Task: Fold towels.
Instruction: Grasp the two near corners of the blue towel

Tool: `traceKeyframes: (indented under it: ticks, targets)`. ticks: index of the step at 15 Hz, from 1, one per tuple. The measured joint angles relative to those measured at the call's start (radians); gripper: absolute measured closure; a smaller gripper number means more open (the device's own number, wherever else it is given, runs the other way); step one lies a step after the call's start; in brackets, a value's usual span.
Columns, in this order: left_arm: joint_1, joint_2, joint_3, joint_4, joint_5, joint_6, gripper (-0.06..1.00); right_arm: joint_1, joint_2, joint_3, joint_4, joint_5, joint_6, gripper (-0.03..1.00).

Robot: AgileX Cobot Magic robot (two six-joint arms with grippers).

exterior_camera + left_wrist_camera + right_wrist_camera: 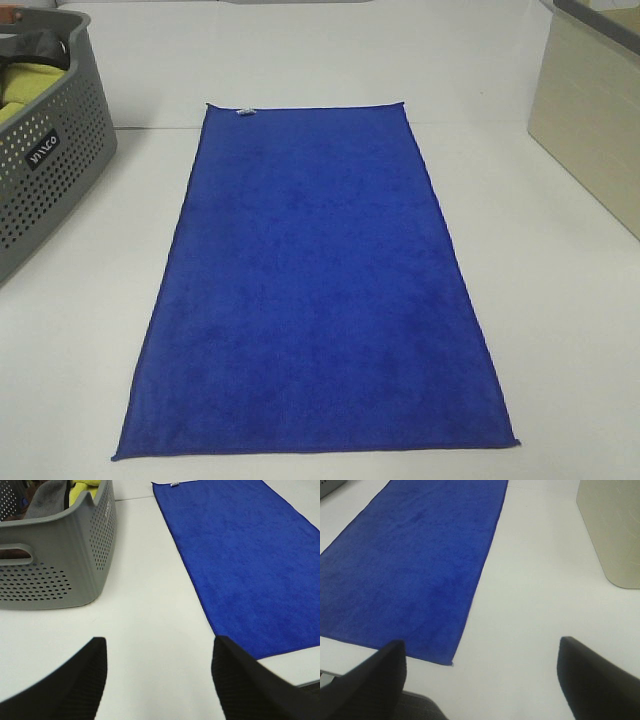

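Note:
A royal-blue towel [315, 290] lies flat and unfolded on the white table, long side running away from me, with a small white tag [244, 111] at its far short edge. It also shows in the left wrist view [250, 560] and the right wrist view [415, 565]. My left gripper [160, 680] is open and empty, over bare table to the left of the towel's near corner. My right gripper [482, 685] is open and empty, over bare table to the right of the towel's near right corner. Neither gripper shows in the exterior high view.
A grey perforated basket [45, 175] stands at the far left, holding a yellow-green cloth [25, 85] and darker items; it also shows in the left wrist view [55, 575]. A beige bin [590, 110] stands at the far right and shows in the right wrist view [615, 530].

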Motion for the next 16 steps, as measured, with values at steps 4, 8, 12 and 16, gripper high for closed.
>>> traceKeyframes:
  ticks: [4,8,12,16]
  targets:
    - [0.000,0.000,0.000,0.000,0.000,0.000,0.35,0.000,0.000,0.000,0.000,0.000,0.000,0.19]
    - [0.000,0.000,0.000,0.000,0.000,0.000,0.35,0.000,0.000,0.000,0.000,0.000,0.000,0.19]
    - [0.000,0.000,0.000,0.000,0.000,0.000,0.35,0.000,0.000,0.000,0.000,0.000,0.000,0.19]
    - [0.000,0.000,0.000,0.000,0.000,0.000,0.35,0.000,0.000,0.000,0.000,0.000,0.000,0.19]
